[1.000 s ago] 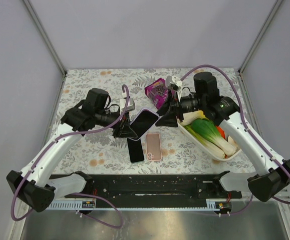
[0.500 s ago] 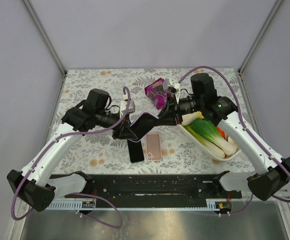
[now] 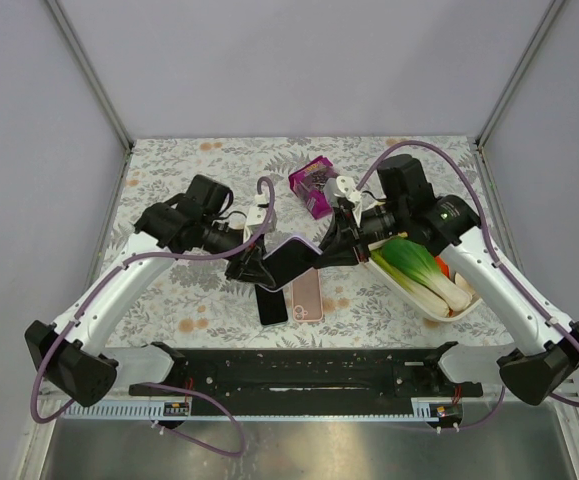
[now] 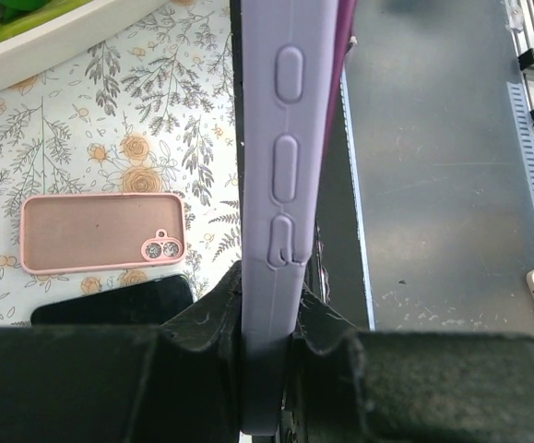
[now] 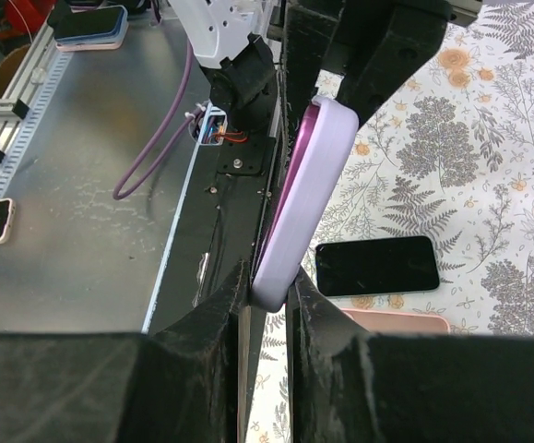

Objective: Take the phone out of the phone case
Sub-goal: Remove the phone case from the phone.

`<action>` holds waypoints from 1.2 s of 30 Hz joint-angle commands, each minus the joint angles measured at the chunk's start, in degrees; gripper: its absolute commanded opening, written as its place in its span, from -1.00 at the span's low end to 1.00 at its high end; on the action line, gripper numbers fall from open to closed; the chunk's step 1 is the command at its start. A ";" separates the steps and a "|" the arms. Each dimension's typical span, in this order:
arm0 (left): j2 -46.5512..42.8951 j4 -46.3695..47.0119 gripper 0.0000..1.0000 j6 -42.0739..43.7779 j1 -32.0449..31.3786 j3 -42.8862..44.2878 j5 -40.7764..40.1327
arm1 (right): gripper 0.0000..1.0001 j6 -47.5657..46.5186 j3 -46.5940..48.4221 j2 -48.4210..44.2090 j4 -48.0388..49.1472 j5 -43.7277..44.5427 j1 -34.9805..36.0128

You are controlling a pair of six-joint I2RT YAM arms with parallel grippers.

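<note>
Lilac case (image 4: 276, 185) hangs tilted above the counter (image 3: 169, 190), gripped at both ends. The left hand (image 3: 252, 268) is clenched on its lower end and the right hand (image 3: 329, 248) on its upper end, each pinching the case across its thickness. The phone (image 3: 289, 266) sits inside the case, dark screen facing up. Below, on the counter, lie a black phone (image 3: 271, 302) and, just beside it, a pink case (image 3: 306, 293). A white bowl (image 4: 54, 48) of greens stands to the right, with a purple packet (image 3: 314, 185) farther back.
</note>
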 commanded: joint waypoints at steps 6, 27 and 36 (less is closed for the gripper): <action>4.07 13.10 -1.00 -4.98 0.80 5.73 2.04 | -0.94 -14.94 7.99 -1.01 -18.91 -8.59 9.61; 10.76 21.28 -1.00 -12.55 -1.31 10.04 0.64 | -0.95 -20.92 8.61 -0.13 -24.89 -6.22 19.03; 8.56 19.44 -1.00 -10.18 -2.19 7.67 -1.12 | -0.83 -14.79 8.35 -0.66 -20.52 1.75 19.11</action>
